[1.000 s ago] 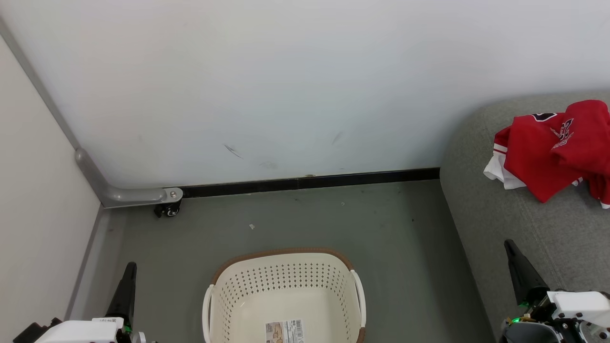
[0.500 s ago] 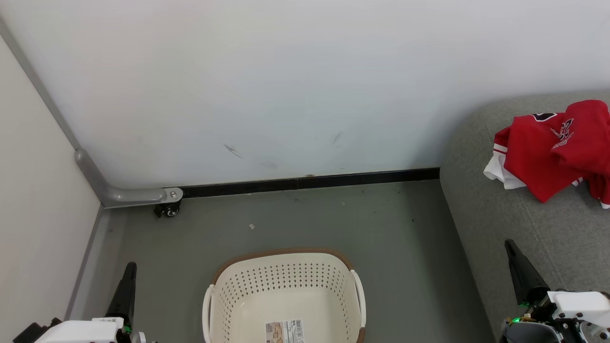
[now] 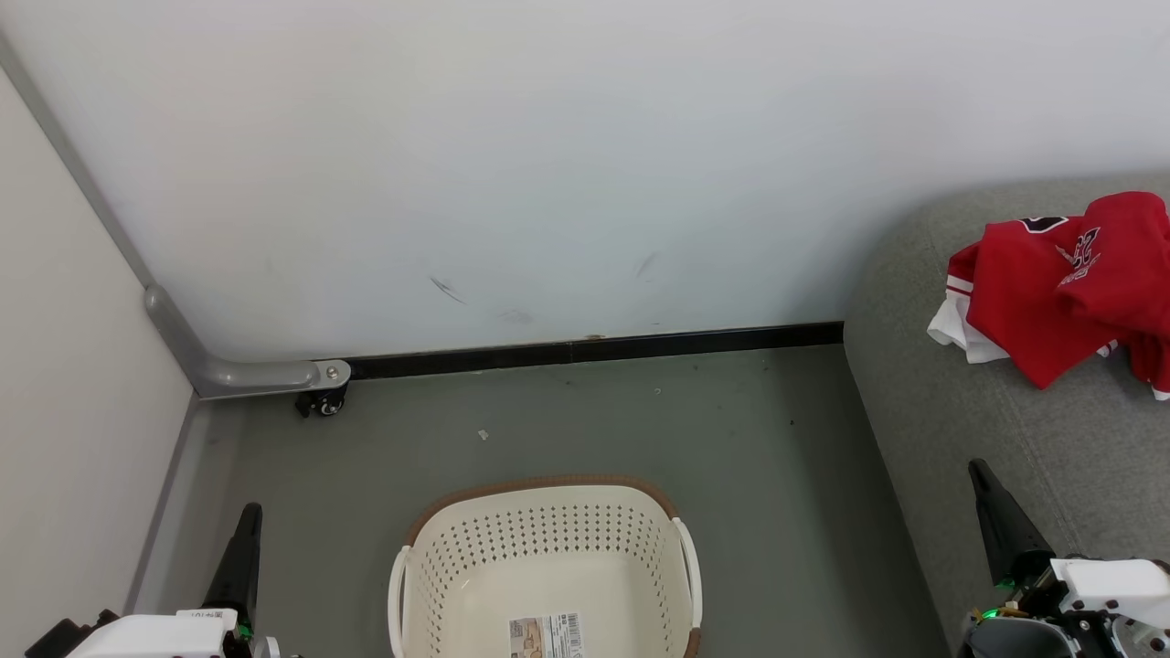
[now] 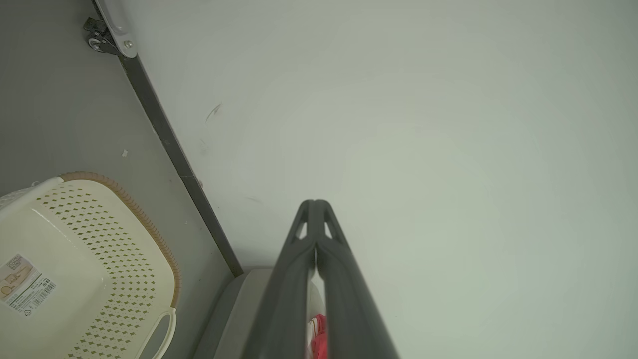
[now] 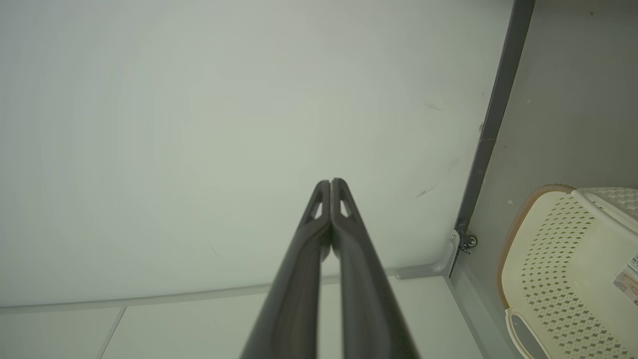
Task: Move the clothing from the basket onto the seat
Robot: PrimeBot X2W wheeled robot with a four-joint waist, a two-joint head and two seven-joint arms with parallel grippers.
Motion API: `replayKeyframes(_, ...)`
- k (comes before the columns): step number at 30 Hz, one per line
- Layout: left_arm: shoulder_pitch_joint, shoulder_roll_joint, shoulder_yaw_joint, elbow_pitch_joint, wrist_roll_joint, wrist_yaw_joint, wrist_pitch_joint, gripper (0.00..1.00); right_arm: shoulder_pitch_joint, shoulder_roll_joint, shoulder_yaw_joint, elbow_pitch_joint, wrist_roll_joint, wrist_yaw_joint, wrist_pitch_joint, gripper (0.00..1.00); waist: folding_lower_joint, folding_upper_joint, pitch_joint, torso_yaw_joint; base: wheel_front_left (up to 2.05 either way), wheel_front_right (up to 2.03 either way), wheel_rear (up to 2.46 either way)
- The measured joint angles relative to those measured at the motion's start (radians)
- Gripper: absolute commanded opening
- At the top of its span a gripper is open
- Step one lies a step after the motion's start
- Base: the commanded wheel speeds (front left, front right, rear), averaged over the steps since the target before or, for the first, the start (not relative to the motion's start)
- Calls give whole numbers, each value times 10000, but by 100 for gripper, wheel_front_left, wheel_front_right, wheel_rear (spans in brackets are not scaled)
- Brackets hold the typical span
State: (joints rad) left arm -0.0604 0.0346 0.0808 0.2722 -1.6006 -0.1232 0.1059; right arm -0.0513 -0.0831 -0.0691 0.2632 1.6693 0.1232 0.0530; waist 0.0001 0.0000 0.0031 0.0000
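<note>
The white basket (image 3: 548, 481) sits on the grey floor (image 3: 640, 420). A paper label (image 3: 546, 635) is stuck inside it. To its right, the red clothing (image 3: 1051, 302) lies bunched on the grey sofa (image 3: 960, 439). The left gripper (image 4: 315, 205) points up, fingers pressed together. The right gripper (image 5: 330, 184) points up by the sofa, fingers together too.

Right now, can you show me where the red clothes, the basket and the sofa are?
red clothes (image 3: 1024, 311): head view, on the red fabric of the heap.
basket (image 3: 548, 530): head view, on its perforated far wall.
sofa (image 3: 969, 439): head view, on bare grey cushion near the clothes.
</note>
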Motion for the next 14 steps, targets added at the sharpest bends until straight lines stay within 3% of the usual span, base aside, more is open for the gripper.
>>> replayKeyframes(14,0,0,2,0,0,0,0,0,-1,27,-21,2,0,0,2,0,0,0,0,0,0,0,0)
